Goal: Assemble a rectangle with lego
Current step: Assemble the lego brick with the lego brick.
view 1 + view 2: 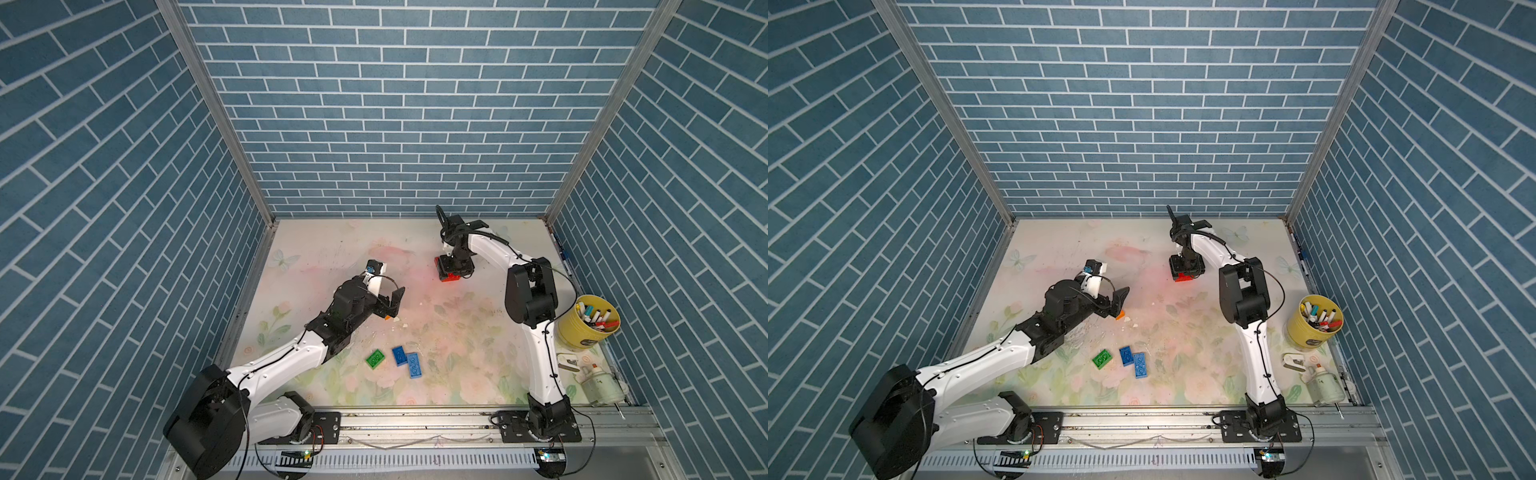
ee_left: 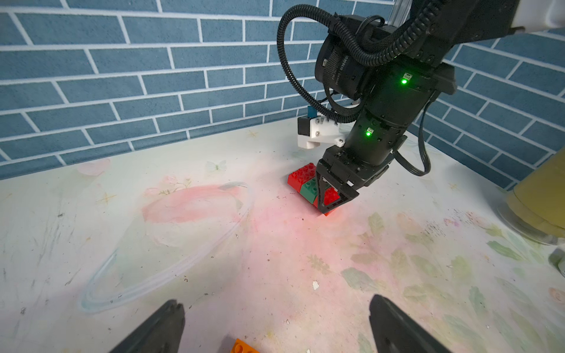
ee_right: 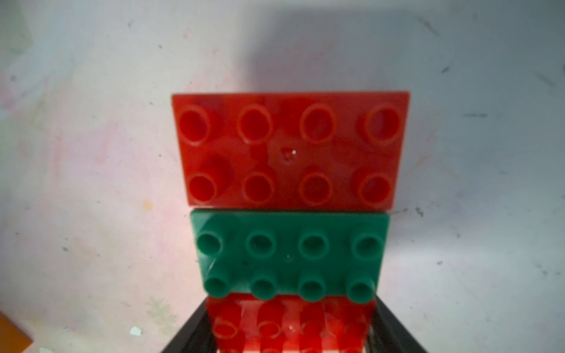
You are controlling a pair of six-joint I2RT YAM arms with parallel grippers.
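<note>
Two arms on black base plates [image 1: 326, 428] bolted to the grey rail [image 1: 415, 419]. Left arm [image 1: 286, 359] and right arm [image 1: 540, 365]: white shells with small screws, black joint housings, thin black cable running away from the rail. Far from the rail: ribbed black conduit [image 2: 286, 61], two green lights [image 2: 404, 81], white camera bracket [image 2: 318, 136]. Left hand [image 2: 275, 301], right hand [image 2: 331, 198]: black tapered fingers, the right's openwork.
</note>
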